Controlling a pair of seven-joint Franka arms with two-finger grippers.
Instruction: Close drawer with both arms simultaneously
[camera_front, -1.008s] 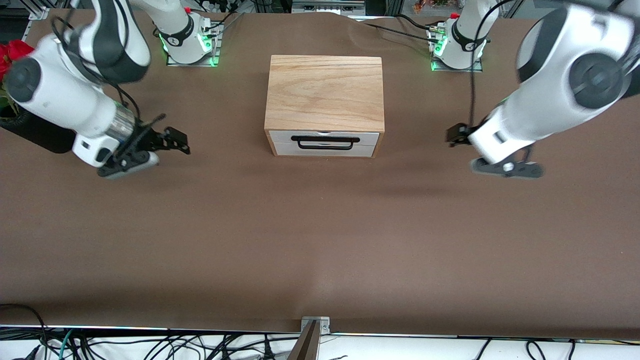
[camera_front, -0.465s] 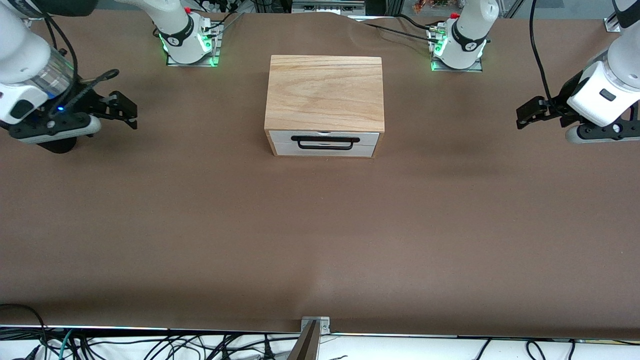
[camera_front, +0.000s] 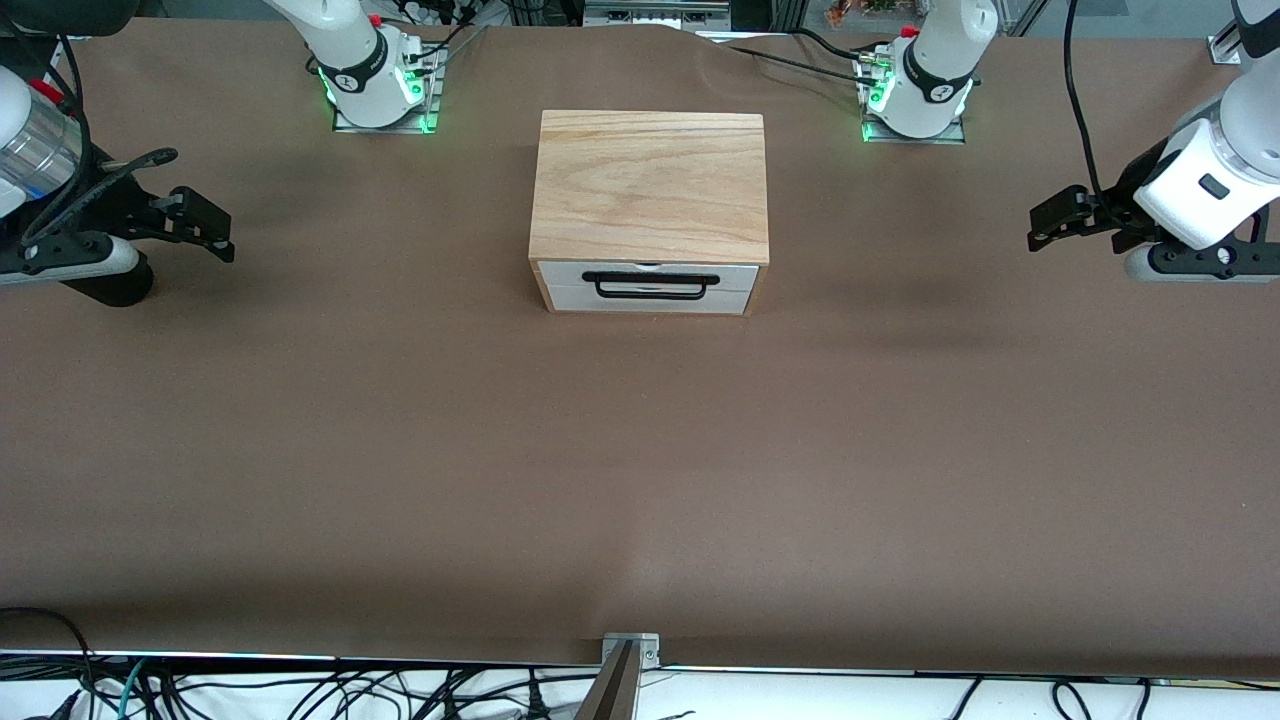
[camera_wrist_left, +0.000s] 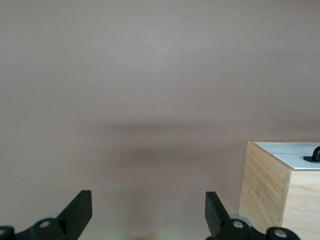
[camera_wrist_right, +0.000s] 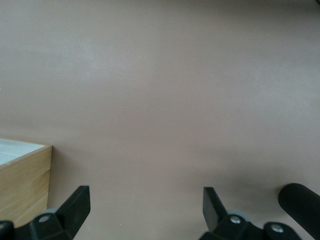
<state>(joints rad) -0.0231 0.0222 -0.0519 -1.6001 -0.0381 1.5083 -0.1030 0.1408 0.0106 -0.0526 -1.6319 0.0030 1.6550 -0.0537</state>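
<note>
the drawer (camera_front: 650, 285) is seen pushed flush into the wooden casing (camera_front: 650, 185), white front level with the casing's front edge, black handle (camera_front: 651, 284) facing the front camera. the casing sits mid-table, between the two bases, nearer to them than to the front camera. the closing step is judged done, since no gap is seen at the front.

the left gripper (camera_front: 1045, 222) is held over bare table toward the left arm's end, well apart from the casing. its fingers (camera_wrist_left: 80, 210) are spread wide, nothing between them. the right gripper (camera_front: 212, 225) is held over the right arm's end of the table, also well apart. its fingers (camera_wrist_right: 75, 206) are likewise wide open and nothing is gripped. the spacing is judged to be a cleared, parked pose: both arms kept off to the sides so the casing is left free.

the table (camera_front: 640, 450) is covered by a matte brown sheet, slightly rippled near the bases. a dark cylindrical object (camera_front: 110, 285) lies under the right gripper; what it is cannot be told. loose cables (camera_front: 300, 690) run along the edge nearest the front camera. green lights are lit on both bases.
</note>
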